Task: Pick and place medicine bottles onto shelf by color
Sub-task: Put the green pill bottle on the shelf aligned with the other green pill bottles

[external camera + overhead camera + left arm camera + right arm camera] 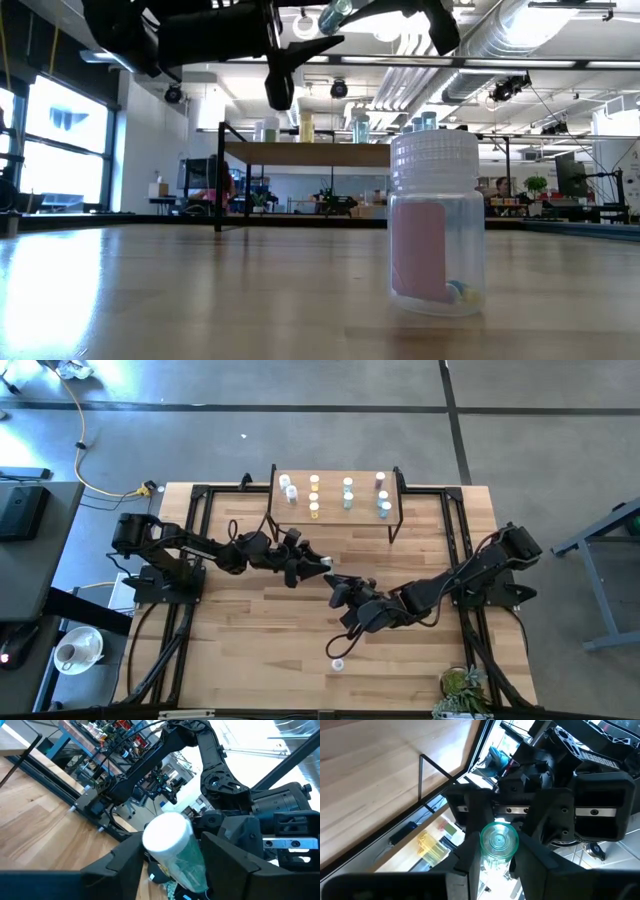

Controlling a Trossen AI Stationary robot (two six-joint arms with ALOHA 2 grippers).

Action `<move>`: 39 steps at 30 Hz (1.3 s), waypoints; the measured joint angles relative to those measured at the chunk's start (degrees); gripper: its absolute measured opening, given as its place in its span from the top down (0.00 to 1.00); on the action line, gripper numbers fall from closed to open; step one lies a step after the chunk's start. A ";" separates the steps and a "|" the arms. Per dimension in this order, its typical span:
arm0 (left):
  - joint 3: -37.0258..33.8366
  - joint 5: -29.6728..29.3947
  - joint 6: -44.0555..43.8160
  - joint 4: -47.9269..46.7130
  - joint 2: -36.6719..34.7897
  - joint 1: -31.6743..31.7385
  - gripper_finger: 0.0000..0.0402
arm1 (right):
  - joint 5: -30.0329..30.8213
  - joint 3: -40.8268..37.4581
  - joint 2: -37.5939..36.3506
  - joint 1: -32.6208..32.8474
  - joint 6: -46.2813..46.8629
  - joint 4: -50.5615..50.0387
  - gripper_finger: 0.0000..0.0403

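We see the wooden table (250,660) under both arms, and at its far edge the shelf (335,515), a small raised board on thin black legs, carrying medicine bottles in rows: white ones (288,487) at the left, yellow ones (314,495), green ones (348,493), and blue-teal ones (384,506) at the right with a pink one (380,480) behind them. Both arms reach toward the table's middle and meet just in front of the shelf. There the left gripper (318,565) and the right gripper (338,586) face each other around one green bottle (175,852), raised off the table. The right gripper's fingers (470,845) are pressed on the bottle's body with the base (499,840) toward its camera; the left gripper's fingers (227,855) flank the white-capped end, though we cannot tell whether they touch it. A lone pink bottle (338,664) stands upright near the table's front edge, well apart from both grippers.
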 joint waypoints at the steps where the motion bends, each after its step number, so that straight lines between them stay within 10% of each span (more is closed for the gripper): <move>1: 0.00 -0.05 0.37 0.00 -0.02 0.00 0.56 | -0.02 0.00 0.00 0.00 0.08 -0.02 0.77; 21: 0.00 0.27 0.52 0.06 -0.07 -0.09 0.71 | -3.71 -0.03 0.03 -0.15 7.41 -0.17 0.77; 39: 0.02 -1.25 5.08 -0.22 -0.04 1.05 0.72 | -7.50 -0.03 0.03 1.42 26.15 -0.46 0.53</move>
